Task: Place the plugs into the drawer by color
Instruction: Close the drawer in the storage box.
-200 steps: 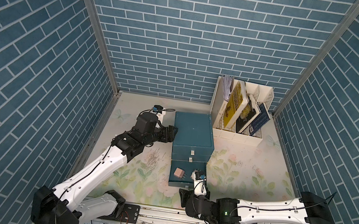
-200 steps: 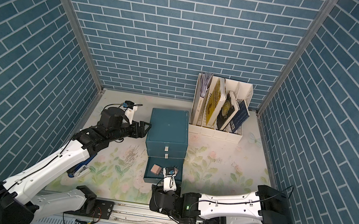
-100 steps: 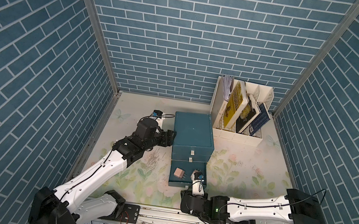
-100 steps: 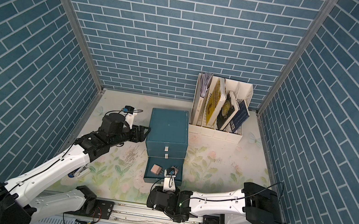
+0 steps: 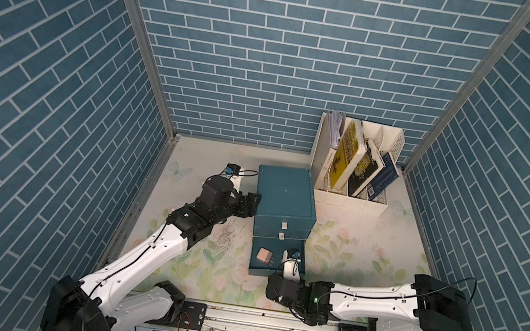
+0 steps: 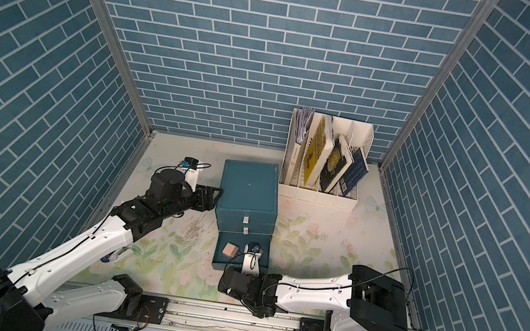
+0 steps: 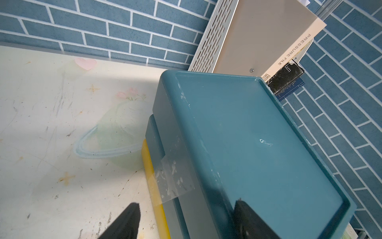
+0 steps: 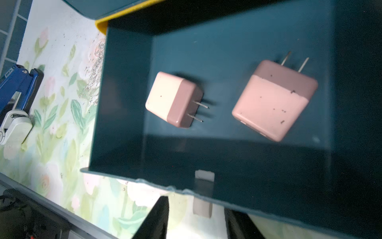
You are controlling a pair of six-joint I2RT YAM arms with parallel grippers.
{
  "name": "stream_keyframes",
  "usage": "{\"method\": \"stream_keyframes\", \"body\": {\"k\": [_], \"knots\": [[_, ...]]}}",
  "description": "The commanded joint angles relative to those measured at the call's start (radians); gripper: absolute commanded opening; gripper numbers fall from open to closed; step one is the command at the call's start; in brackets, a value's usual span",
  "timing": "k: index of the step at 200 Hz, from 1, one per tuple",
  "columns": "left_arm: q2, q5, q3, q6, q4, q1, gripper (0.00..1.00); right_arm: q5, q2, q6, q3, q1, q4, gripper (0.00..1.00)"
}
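Pink plugs (image 8: pixel 174 99) (image 8: pixel 272 99) sit in open drawer (image 8: pixel 124 93). Right claw (image 8: pixel 196 209), parted, straddles its six-o'clock tab (image 8: pixel 202 207), likely to shut it. Left claw (image 7: pixel 186 203), parted, straddles chest (image 7: pixel 258 134) edge.

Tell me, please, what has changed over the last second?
The right arm swung its elbow leftward; the right pincer stays at the tab of the open drawer. The left pincer eased slightly frontward beside the chest. No grip or release shows. Drawer, visible pink plug and chest are unmoved.
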Motion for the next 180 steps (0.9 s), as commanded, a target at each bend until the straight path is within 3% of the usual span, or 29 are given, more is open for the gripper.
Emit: {"method": "stream_keyframes", "body": {"k": [1,49,180], "knots": [[-0.012,0.023,0.012,-0.007,-0.071,-0.015,0.76,0.025,0.021,-0.044,0.006,-0.018,0.027,0.45],[-0.014,0.065,0.015,-0.028,-0.062,-0.046,0.76,0.067,0.043,-0.086,0.023,-0.035,0.05,0.42],[-0.026,-0.016,-0.055,-0.044,-0.09,-0.056,0.73,0.21,0.062,-0.216,0.001,-0.091,0.255,0.4]]}}
